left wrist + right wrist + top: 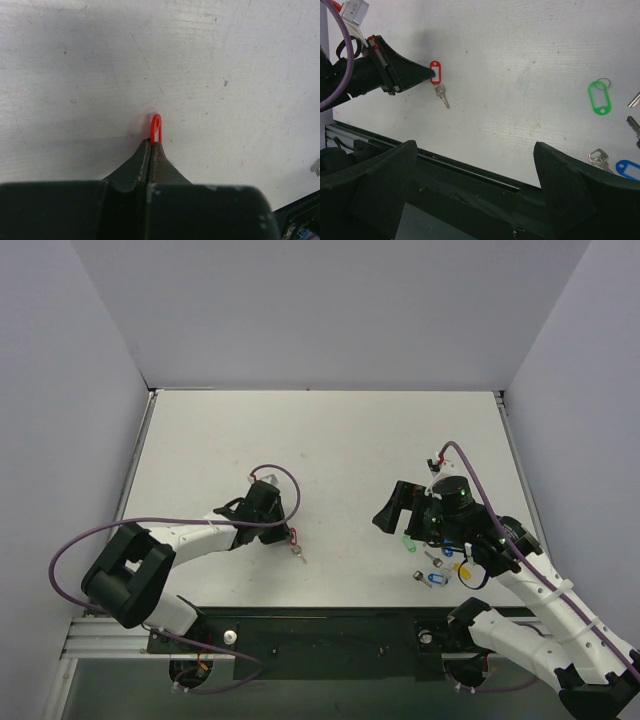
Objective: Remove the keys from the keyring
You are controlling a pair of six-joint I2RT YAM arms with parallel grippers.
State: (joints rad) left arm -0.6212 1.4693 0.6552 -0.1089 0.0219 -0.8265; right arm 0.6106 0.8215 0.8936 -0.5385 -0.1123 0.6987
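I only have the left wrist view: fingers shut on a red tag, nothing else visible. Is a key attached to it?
Observer: Yes. The right wrist view shows a small silvery key joined to one end of the red tag, outside the left gripper's pinch.
Operator: Where is the other arm?
Observer: The right gripper is open, well off to the right of the tag, touching nothing.
Operator: Anything lying near it?
Observer: A green tag, a blue tag and other keys lie at the right of its wrist view, apart from the red tag.
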